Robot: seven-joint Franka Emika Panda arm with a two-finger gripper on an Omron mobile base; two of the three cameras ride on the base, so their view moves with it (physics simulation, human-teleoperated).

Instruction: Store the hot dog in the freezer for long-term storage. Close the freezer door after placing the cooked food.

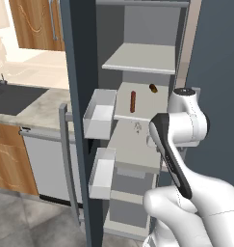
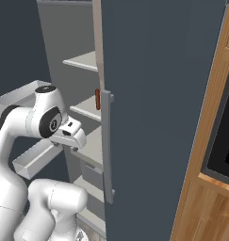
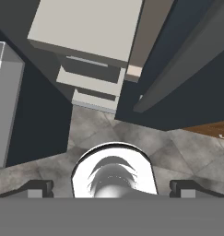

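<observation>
Brightness: I read all three views as evenly lit, flat rendered light with no visible lamp.
Brightest patch: the wall above the countertop [image 1: 39, 65] at upper left of my left base view washes out nearly to white.
Shadows: soft at best; the freezer [image 1: 137, 58] interior looks dimmer toward its back wall.
Glare: none I can spot, though the arm's white shell shows mild shading.
Sharpness: slightly soft throughout; the hot dog [image 1: 133, 102] looks a little fuzzy at its edges.
Distortion: none noticeable at the edges.

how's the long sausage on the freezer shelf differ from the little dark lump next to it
The hot dog is long, thin and reddish-brown; the dark lump is short, stubby and darker brown. The hot dog lies nearer the shelf's front, the lump further back and to the right. Both rest on the same pale shelf, apart.
</observation>
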